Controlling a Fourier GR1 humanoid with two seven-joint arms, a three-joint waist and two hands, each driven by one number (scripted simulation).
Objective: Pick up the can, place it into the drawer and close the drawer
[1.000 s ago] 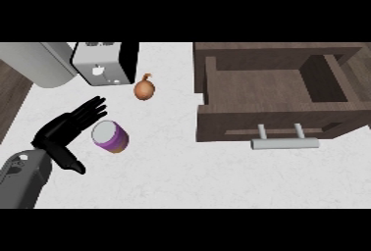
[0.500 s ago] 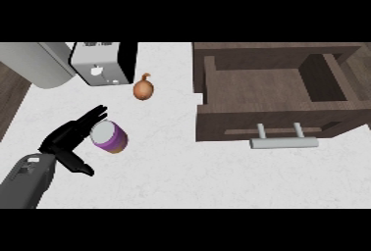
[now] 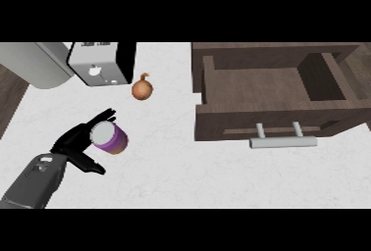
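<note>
The left hand [image 3: 76,142] at the lower left is spread wide, fingers not yet curled. The purple can [image 3: 109,138] stands on the table [image 3: 174,171] touching its right side. The open drawer [image 3: 268,88] is far right.

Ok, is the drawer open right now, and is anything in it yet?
Open and empty. The drawer is pulled out, its bare wooden floor showing and its handle toward the robot. The can is out on the counter by the left hand.

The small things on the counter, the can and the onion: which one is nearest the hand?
The purple can: the left hand is right against it, fingers behind its top. The brown onion lies apart, farther up the counter.
</note>
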